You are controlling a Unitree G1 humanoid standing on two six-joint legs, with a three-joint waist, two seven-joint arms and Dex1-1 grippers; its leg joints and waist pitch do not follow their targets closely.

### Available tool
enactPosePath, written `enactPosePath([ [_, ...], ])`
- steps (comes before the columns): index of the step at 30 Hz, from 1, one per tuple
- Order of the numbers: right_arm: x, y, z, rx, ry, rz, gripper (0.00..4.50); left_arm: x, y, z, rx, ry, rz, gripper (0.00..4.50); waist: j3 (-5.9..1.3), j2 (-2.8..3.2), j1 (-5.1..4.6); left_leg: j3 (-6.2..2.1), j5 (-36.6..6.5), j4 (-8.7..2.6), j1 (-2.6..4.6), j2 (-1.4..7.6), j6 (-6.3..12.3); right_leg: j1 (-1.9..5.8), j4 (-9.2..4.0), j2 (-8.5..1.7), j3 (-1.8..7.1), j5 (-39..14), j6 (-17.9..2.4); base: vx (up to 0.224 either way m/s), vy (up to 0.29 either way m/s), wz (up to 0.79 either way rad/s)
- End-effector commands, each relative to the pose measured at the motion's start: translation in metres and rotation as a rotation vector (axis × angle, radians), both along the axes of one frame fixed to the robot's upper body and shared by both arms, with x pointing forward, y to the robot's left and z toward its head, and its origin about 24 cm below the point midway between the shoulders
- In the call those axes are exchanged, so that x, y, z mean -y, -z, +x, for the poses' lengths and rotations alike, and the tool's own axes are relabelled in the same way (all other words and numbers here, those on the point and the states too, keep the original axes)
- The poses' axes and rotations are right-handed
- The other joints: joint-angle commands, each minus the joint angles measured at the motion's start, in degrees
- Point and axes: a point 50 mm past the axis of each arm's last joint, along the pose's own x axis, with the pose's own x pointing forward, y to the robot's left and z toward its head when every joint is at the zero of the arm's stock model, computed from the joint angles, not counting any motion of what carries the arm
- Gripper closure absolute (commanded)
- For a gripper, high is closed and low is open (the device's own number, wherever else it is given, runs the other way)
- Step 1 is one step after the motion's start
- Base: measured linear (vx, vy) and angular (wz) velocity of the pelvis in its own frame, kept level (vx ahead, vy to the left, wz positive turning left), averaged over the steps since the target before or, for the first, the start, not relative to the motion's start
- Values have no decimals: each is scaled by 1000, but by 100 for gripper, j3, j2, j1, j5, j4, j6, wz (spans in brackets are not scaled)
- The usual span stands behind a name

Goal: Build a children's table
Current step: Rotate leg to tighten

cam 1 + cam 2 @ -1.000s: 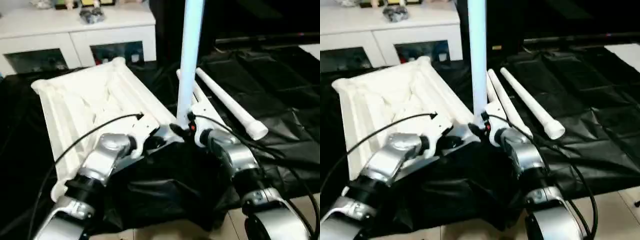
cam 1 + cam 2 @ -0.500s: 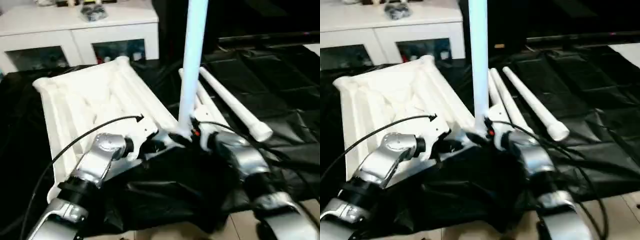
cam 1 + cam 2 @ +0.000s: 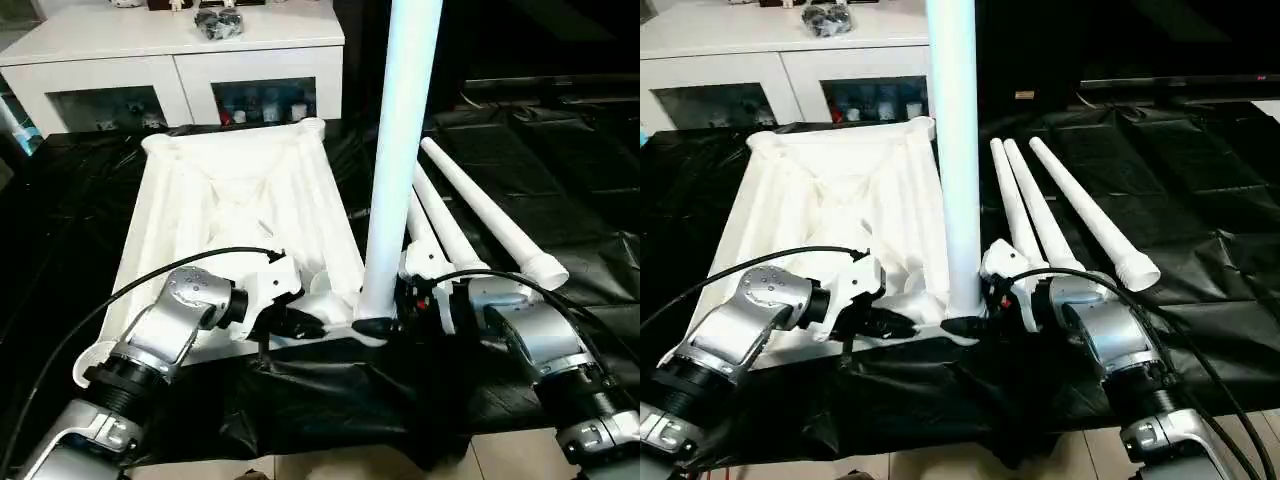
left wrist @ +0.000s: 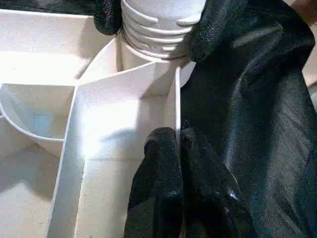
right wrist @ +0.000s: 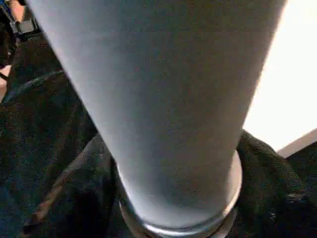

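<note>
The white tabletop (image 3: 230, 190) lies underside up on a black sheet. One white leg (image 3: 400, 150) stands upright in its near right corner socket. My right gripper (image 3: 385, 322) is shut on this leg's threaded base, one black finger (image 4: 106, 15) on each side of it. In the right wrist view the leg (image 5: 163, 109) rises straight ahead. My left gripper (image 4: 177, 141) is shut on a thin rim wall of the tabletop beside that socket, also seen from the head (image 3: 300, 322). Three loose legs (image 3: 490, 220) lie side by side on the sheet to the right.
A white cabinet (image 3: 180, 60) with glass doors stands behind the tabletop, with a dark object (image 3: 220, 20) on top. The black sheet (image 3: 560, 160) covers a table, and its wrinkled front edge (image 3: 330, 400) lies under my forearms. Pale floor (image 3: 500, 460) shows nearest me.
The camera has shifted, so the whole picture moved. Both grippers stay at the near right corner, and the leg still stands upright in its socket.
</note>
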Motion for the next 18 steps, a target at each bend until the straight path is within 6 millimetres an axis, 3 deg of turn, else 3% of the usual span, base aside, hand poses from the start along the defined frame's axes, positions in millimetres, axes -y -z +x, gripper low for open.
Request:
enactPosePath([
  [1,-14,1,-7,-19,-73,19,156,16,-6,-5,10,101,-39,450,-362,-26,-24,-78,-916,-420,42,245,474,266,-389,-331,309,-755,-1400,0,0,0],
  [8,-21,6,-7,-32,-30,31,172,17,-6,-1,27,37,-57,450,-354,-29,-22,-78,-975,-426,44,242,422,264,-404,-339,310,-900,-1378,0,0,0],
  [11,-26,13,10,21,178,22,173,22,-9,8,55,-62,-83,450,-339,-39,-65,-77,-1152,-438,61,222,282,245,-447,-346,305,-1272,-1304,0,0,0],
  [14,-28,19,24,37,343,18,174,25,-11,16,72,-154,-90,450,-315,-41,-167,-102,-1323,-460,46,214,150,246,-482,-353,296,-1677,-1183,0,0,0],
  [18,-36,23,36,5,512,42,174,35,-13,28,93,-318,-92,450,-331,-35,-251,-100,-1227,-445,37,206,172,248,-472,-344,296,-1479,-1241,0,0,0],
])
